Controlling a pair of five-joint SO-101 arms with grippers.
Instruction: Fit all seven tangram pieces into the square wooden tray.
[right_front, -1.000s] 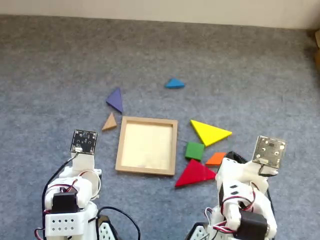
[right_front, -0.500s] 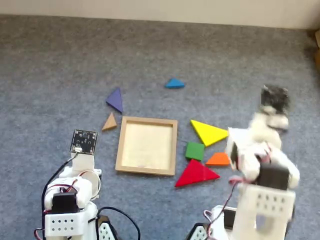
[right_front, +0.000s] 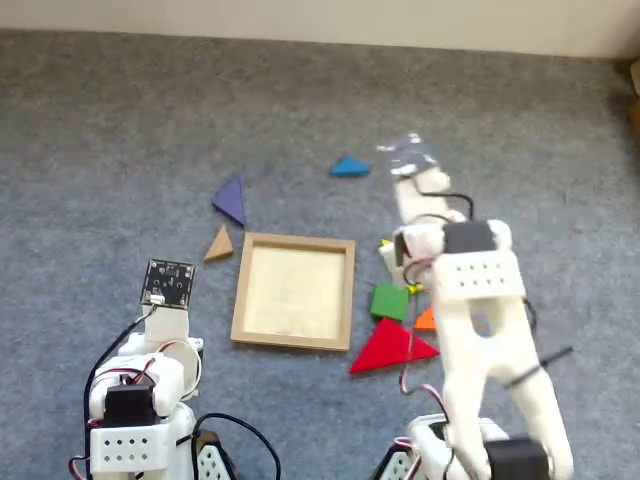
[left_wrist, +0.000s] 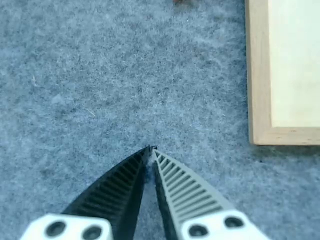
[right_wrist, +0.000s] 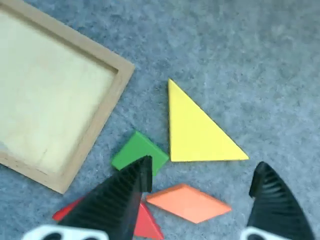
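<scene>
Score check: 0 of 7 pieces are in the tray (right_front: 296, 240), so the whole job is ahead. The purple triangle (right_front: 231, 200) and tan triangle (right_front: 219, 244) sit off one corner of it on the grey carpet (right_front: 120, 140), with the blue triangle (right_front: 349, 167) farther out on its own. On the other side there's a cluster: green square (right_front: 389, 301) just beside the frame, red triangle (right_front: 390, 347) below it, and the orange diamond (right_wrist: 189, 202) and yellow triangle (right_wrist: 197, 132) close by. Now the right tool (right_wrist: 202, 172): its jaws are spread wide over that cluster, gripping nothing, with the gap lined up between the yellow triangle and the orange diamond (I'd guess the yellow one is the target, but that's a guess). One tip hangs over the green square's edge; contact can't be judged. The left tool (left_wrist: 150, 149) is pressed together with nothing between its jaws, parked over bare carpet just beside the tray's near corner.
</scene>
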